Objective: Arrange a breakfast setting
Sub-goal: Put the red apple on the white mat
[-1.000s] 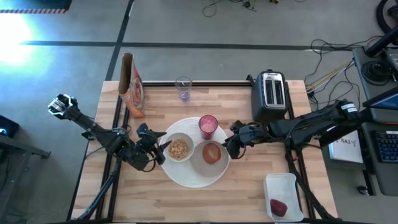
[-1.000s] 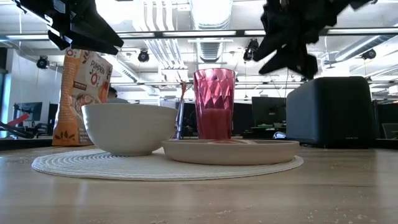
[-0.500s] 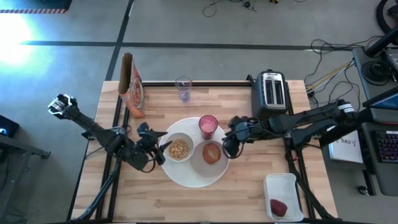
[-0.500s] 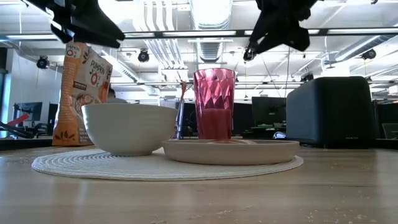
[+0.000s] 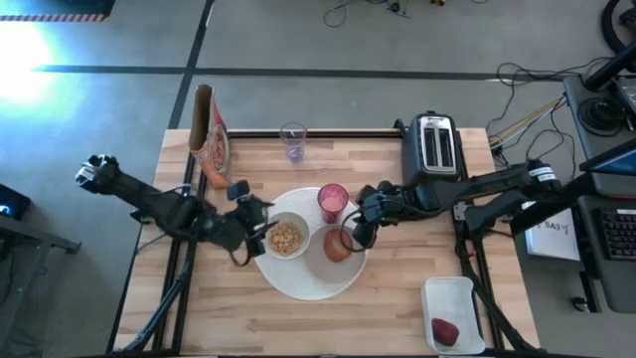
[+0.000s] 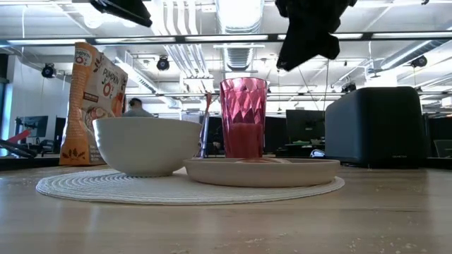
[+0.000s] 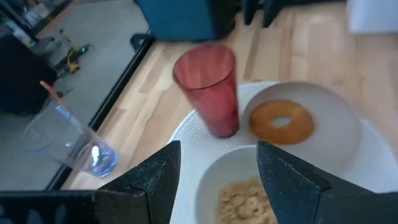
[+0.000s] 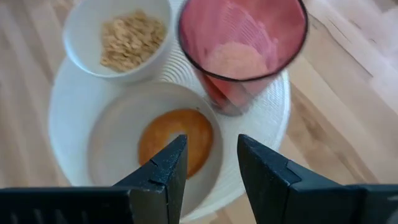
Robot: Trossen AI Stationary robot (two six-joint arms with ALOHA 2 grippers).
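The right claw [image 5: 355,231] is hovering open and empty over the plate's [image 5: 320,273] edge, well above the bread [image 5: 338,245] and beside the tumbler [image 5: 333,201]. The left claw [image 5: 260,225] is hanging open and empty high above the bowl's [image 5: 286,237] rim. On the tabletop [image 5: 378,298], a round mat [image 6: 85,188] is carrying the plate, which is holding the bread; the tumbler is standing upright on the mat behind the plate; the bowl, with cereal in it, is sitting beside the plate; the fruit [image 5: 444,331] is lying in the tray [image 5: 454,294], well apart near the tabletop's corner
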